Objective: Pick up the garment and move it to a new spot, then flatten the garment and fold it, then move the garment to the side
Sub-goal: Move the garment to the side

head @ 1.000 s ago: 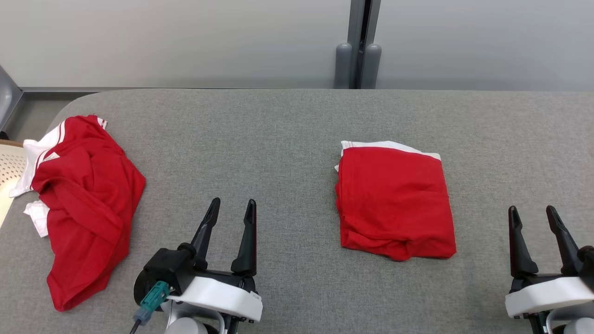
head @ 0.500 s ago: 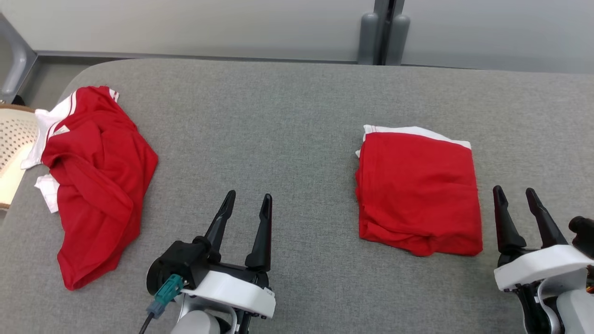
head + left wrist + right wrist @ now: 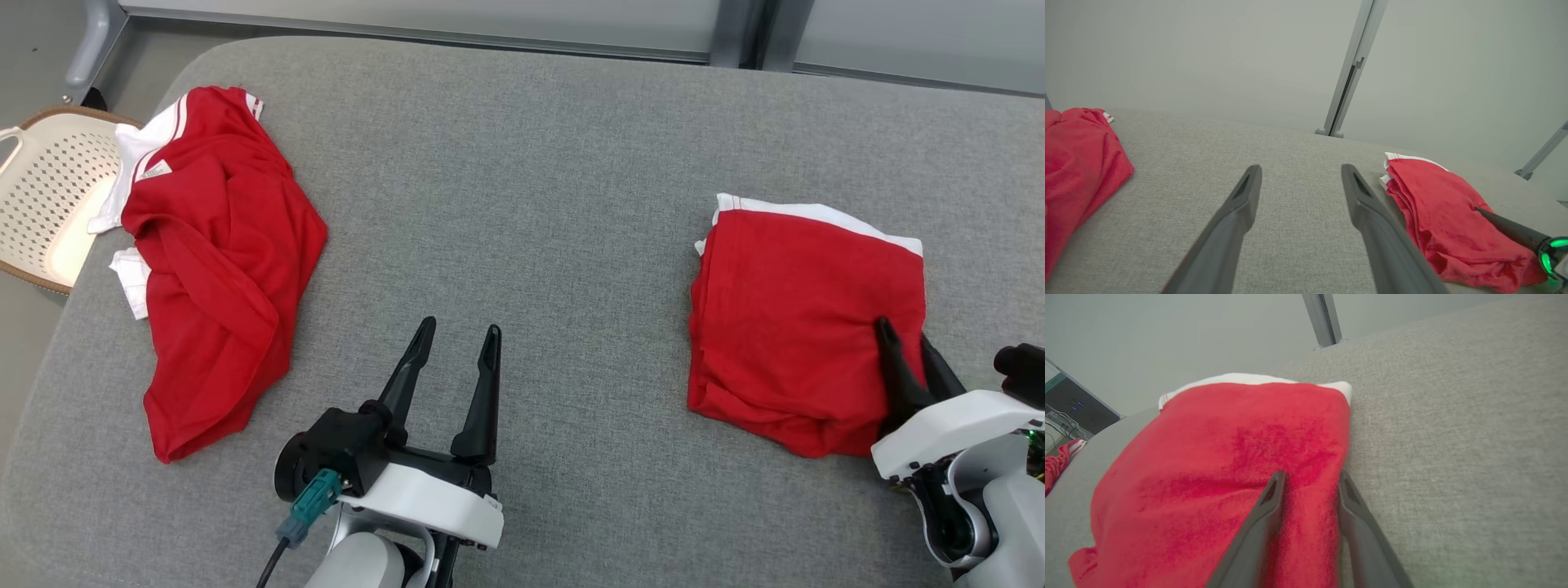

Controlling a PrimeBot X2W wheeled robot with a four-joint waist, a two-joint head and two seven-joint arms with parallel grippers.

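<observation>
I am looking at the folded red garment with a white edge (image 3: 792, 327). It is lying flat on the right part of the soft grey fabric table top (image 3: 522, 163). My right gripper (image 3: 902, 335) is sitting at the near right corner of the folded garment. In the right wrist view, one dark finger is resting on top of the red cloth. The other is standing just at its right edge, with a strip of cloth between them. The fingers are a little apart, and I cannot tell if they are pinching the cloth.

My left gripper (image 3: 457, 331) is hanging over the bare grey table in the middle. Its fingers are spread wide and it is holding nothing.

A crumpled red and white garment (image 3: 212, 261) is lying at the far left of the table, well apart from the folded one. A cream plastic basket with small holes (image 3: 49, 188) is standing just beside the table's left edge.
</observation>
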